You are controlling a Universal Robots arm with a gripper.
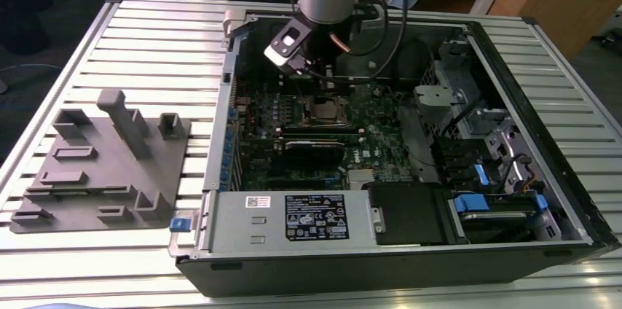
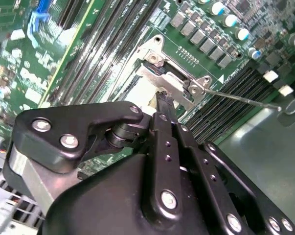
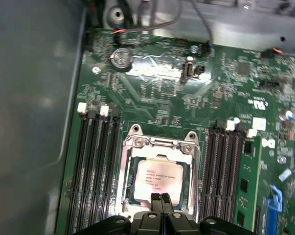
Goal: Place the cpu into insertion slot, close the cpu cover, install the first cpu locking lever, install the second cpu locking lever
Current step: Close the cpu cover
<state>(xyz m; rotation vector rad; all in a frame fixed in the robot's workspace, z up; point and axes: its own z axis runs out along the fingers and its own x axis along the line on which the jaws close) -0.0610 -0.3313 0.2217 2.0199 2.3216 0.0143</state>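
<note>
Gripper [image 3: 161,196], pinched together and empty, sits at the edge of the cpu cover [image 3: 122,171], already lowered over the seated cpu [image 3: 159,177]; a locking lever [image 2: 245,98] looks not yet latched.

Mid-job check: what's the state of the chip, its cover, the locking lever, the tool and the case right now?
cpu: seated flat, metal top up.
cpu cover: down around the cpu, as far as the first wrist view shows.
locking lever: swung out sideways, not latched.
tool: fingers shut, holding nothing, tips at the cpu cover's edge.
computer case: side open, inside exposed.
</note>
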